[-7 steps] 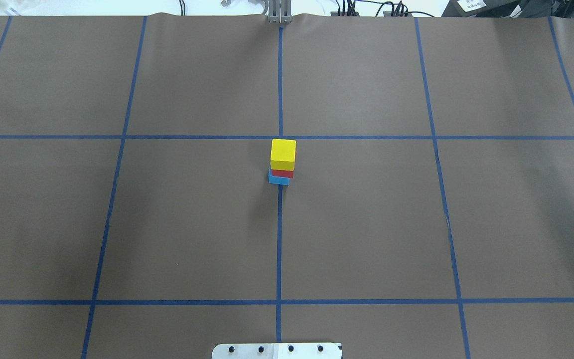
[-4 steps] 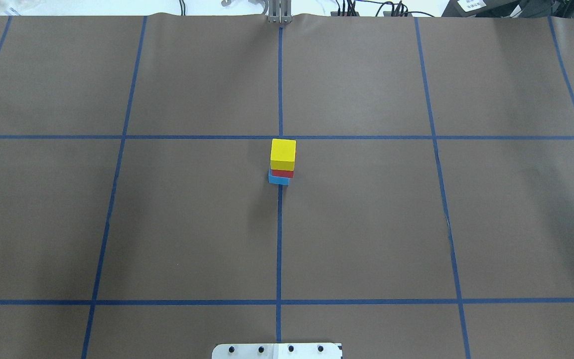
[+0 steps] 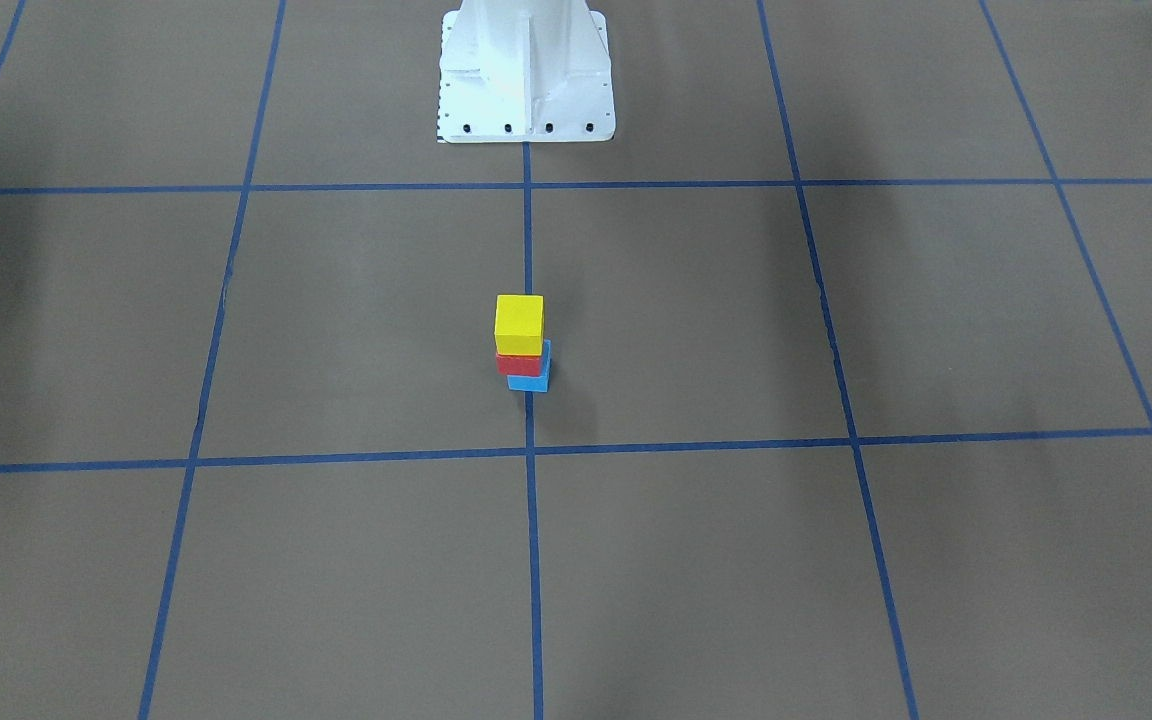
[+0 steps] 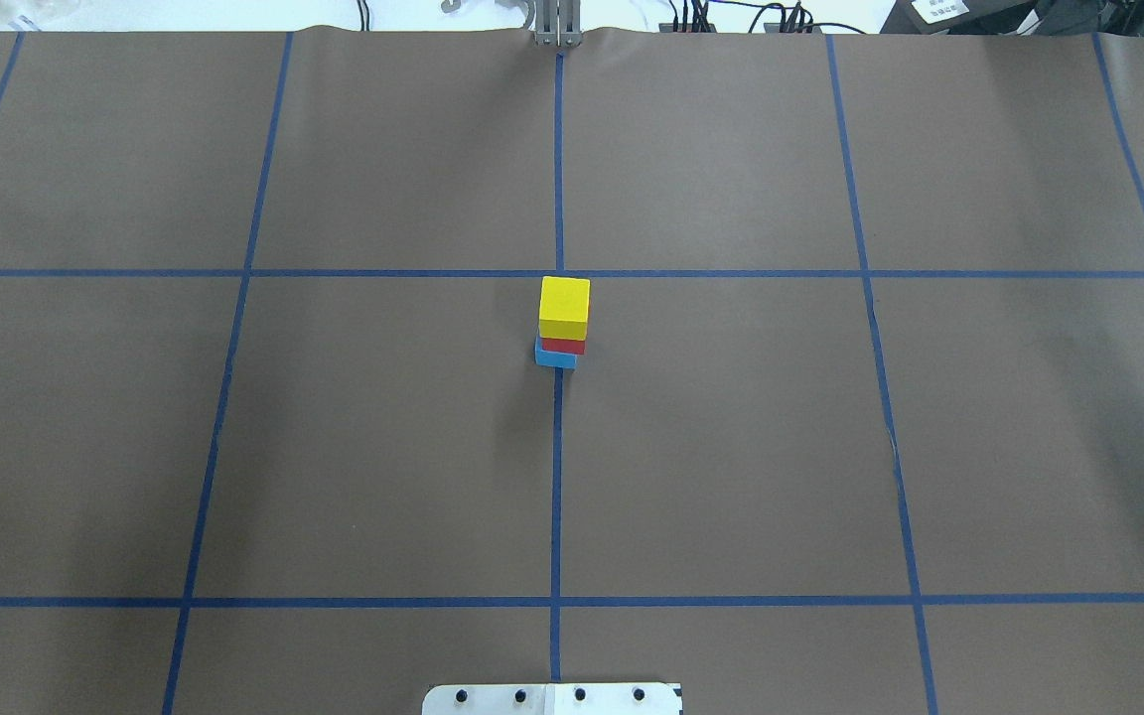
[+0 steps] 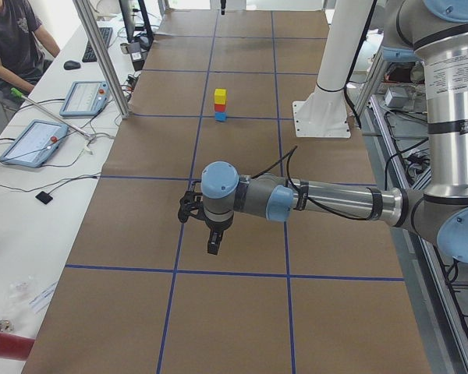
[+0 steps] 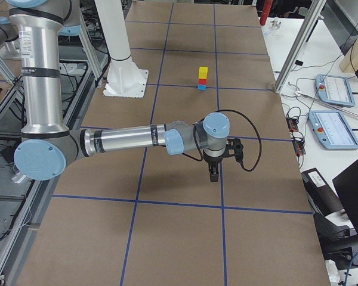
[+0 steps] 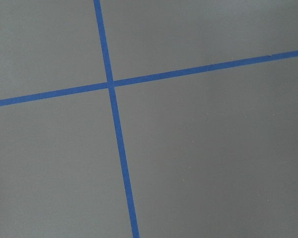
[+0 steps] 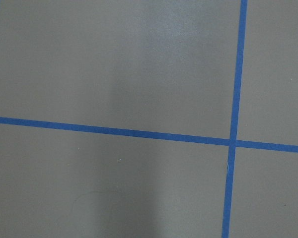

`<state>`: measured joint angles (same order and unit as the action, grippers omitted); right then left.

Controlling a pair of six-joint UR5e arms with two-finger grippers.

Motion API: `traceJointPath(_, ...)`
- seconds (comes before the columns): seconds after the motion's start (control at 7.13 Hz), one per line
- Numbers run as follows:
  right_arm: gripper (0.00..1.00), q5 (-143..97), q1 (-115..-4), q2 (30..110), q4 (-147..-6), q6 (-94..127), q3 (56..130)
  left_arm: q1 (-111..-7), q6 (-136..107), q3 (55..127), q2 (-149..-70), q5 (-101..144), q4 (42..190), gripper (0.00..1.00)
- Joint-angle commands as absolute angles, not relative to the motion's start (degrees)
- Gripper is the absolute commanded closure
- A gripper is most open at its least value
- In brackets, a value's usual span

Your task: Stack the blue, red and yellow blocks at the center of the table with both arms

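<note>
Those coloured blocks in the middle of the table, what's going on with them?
Nothing is handling them right now. The yellow block sits on the red block, which sits on the blue block, a small tower at the centre of the table. The bottom block sticks out a little to one side. The left gripper and the right gripper hang over bare table towards opposite ends, far from the tower. The stacking looks finished.

Beneath the yellow block (image 4: 564,300), only thin edges of the red block (image 4: 563,346) and the blue block (image 4: 554,357) are seen from overhead. The left gripper (image 5: 214,246) and the right gripper (image 6: 213,174), both well apart from the yellow block, have their jaws wide open. The robot base (image 4: 552,699) is cut off by the picture's edge.
</note>
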<state>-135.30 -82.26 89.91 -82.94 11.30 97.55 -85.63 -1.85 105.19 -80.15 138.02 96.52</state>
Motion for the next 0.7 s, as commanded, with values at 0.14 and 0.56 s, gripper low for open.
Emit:
traceJointPath(0.14,0.0,-135.5,-82.4,90.8,-83.0,11.3,97.6,-85.5,-1.8,105.0,-80.9,138.0,96.5,0.0)
traceJointPath(0.56,0.0,-135.8,-83.5,91.5,-83.0,11.2,98.3,-85.5,-1.8,105.2,-81.6,138.0,96.5,0.0)
